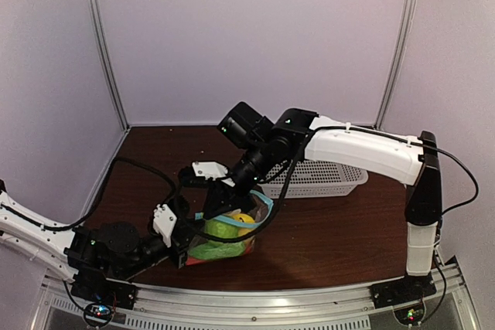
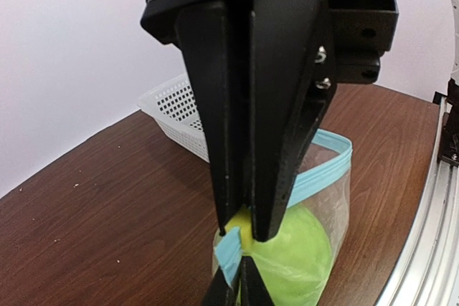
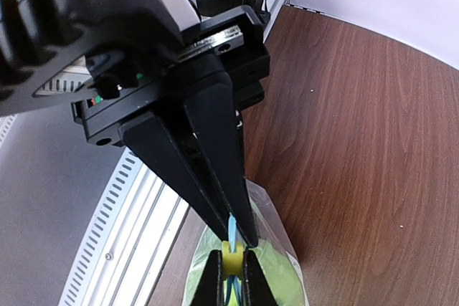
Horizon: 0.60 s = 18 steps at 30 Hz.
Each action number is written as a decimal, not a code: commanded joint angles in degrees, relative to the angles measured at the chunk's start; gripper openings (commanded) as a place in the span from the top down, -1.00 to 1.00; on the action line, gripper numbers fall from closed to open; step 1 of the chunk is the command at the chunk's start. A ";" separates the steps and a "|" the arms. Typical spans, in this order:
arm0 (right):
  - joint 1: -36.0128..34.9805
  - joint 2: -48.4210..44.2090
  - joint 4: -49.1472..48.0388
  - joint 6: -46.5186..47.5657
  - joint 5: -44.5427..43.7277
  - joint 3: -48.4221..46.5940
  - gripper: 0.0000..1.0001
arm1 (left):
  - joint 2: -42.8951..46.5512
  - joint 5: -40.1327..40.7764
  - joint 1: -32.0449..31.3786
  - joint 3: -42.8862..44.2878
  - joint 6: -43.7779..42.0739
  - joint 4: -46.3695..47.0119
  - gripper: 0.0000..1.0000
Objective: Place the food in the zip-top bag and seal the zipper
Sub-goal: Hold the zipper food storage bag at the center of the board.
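Just below the tips of the left claw (image 2: 244, 236) and the right claw (image 3: 240, 238), both pinched shut on the zipper (image 2: 319, 170), stands the bag (image 2: 328, 206) with the food (image 2: 297, 252) inside; it seems light, soft and slippery, so the stiffer zipper is the best hold.

Left hand (image 2: 242, 234), right hand (image 3: 240, 236), both pinched shut

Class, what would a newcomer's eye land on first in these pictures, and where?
The clear zip-top bag, bulging with green and yellow toy food, sits near the front middle of the table. The left gripper and right gripper both pinch its teal zipper. A white basket sits behind.
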State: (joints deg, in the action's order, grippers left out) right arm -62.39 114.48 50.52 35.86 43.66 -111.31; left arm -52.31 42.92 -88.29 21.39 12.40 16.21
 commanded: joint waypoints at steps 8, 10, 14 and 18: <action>-0.36 1.35 1.66 0.88 -1.11 -1.62 1.00 | 2.13 -0.67 0.66 -0.55 -0.02 2.58 0.76; -0.36 1.51 1.68 0.84 -1.21 -1.75 1.00 | 2.07 -0.69 0.73 -0.47 -0.04 2.73 0.74; -0.45 1.77 1.77 0.54 -0.88 -2.28 1.00 | 0.99 -1.30 0.89 -0.32 -0.10 2.63 0.86; -0.45 1.75 1.93 0.52 -1.03 -2.51 1.00 | 0.69 -1.29 0.93 -0.35 0.13 2.21 1.00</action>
State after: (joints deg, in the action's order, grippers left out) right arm -62.39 115.42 51.31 36.07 43.31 -112.18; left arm -51.27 42.13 -87.79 21.37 12.34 16.64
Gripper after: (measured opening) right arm 0.031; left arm 0.013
